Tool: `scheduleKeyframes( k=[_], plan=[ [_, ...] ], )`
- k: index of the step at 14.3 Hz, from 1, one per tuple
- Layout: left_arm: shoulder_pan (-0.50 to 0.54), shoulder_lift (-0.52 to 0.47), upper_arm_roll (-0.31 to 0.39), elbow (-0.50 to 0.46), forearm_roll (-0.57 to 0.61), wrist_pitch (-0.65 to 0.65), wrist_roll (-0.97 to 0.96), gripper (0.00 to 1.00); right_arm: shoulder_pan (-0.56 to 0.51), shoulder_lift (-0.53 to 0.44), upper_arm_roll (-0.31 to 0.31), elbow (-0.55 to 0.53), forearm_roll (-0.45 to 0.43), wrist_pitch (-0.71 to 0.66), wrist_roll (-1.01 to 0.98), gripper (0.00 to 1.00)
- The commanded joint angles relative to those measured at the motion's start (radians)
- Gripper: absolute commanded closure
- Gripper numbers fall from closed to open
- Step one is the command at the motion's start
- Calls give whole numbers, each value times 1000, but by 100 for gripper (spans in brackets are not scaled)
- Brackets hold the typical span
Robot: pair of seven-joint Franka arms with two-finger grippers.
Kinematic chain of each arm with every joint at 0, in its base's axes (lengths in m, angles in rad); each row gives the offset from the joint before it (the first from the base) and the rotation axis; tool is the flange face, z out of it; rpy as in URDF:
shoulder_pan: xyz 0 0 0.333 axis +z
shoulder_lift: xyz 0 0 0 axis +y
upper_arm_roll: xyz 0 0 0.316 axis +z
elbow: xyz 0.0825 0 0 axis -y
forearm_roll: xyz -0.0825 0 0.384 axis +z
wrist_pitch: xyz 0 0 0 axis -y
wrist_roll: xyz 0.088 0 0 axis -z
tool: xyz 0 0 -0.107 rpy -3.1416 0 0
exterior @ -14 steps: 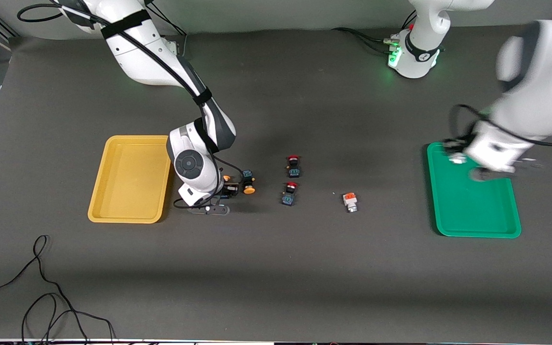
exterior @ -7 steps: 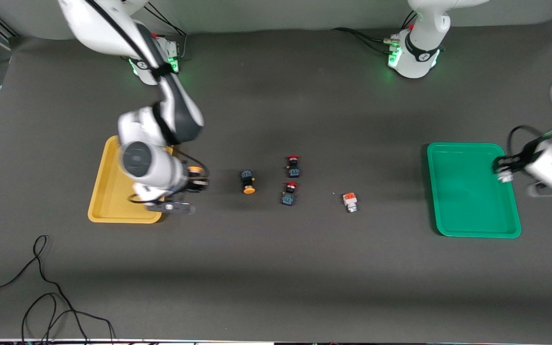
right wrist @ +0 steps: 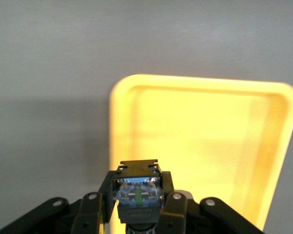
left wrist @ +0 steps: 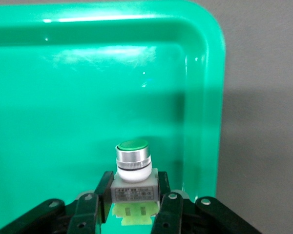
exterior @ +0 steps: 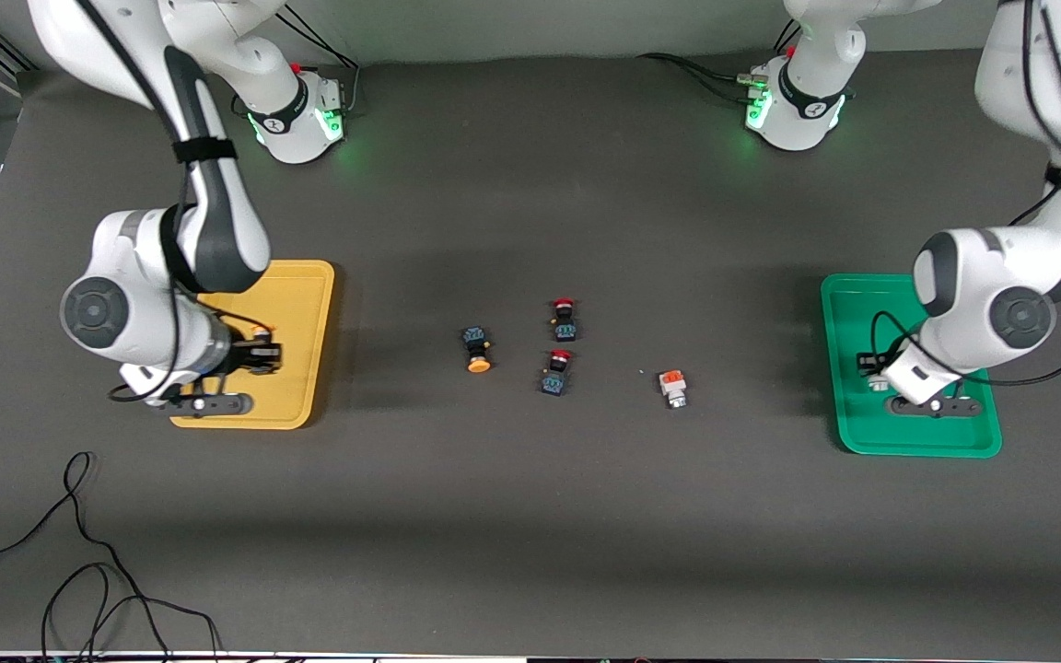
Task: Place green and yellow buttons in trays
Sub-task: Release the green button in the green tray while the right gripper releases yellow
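Green-capped button [left wrist: 133, 170] sits clamped in the left gripper [left wrist: 133, 204] over the green tray [exterior: 848, 433] — matched by colour, ready to drop. Right gripper [right wrist: 138, 207] pinches a yellow button [right wrist: 138, 192] over the yellow tray [exterior: 309, 276]; another yellow-capped button [exterior: 476, 350] lies between the trays.

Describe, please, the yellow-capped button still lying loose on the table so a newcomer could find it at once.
Start from the yellow tray at the right arm's end of the table and move toward the green tray. The first small part lying on the dark mat is the yellow-capped button. Its cap is orange-yellow, whereas the two red-capped buttons beside it are red on top.
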Motion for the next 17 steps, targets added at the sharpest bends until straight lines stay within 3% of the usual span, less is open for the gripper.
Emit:
scheduleKeyframes(
  k=[1, 2, 4, 8, 9, 10, 11, 13, 17],
  plan=[
    [-1, -6, 4, 21, 15, -16, 53, 33, 15, -21, -7, -195, 0, 240, -44, 100],
    [0, -14, 4, 24, 15, -32, 62, 0, 17, -12, -5, -230, 3, 297, -44, 100],
    [2, -49, 4, 67, 15, -123, 67, 0, 18, 22, 0, -255, 25, 361, -43, 100],
    [4, -137, 4, 285, 6, -509, 87, 0, 47, 88, 13, -254, 112, 414, -43, 100],
    [2, -141, 3, 351, 2, -592, 87, 0, 49, 85, 13, -254, 112, 411, -40, 55],
    [1, -142, 0, 409, -7, -659, 85, 0, 49, 76, 13, -254, 114, 403, -38, 24],
    [-6, -142, -3, 443, -32, -694, 82, 0, 51, 60, 13, -252, 114, 389, -29, 0],
    [-38, -142, -13, 445, -99, -701, 49, 0, 52, 15, 13, -245, 117, 325, -21, 0],
    [-232, -111, -14, 430, -115, -664, -185, 0, 67, -93, 13, -167, 119, 126, 81, 0]
  ],
)
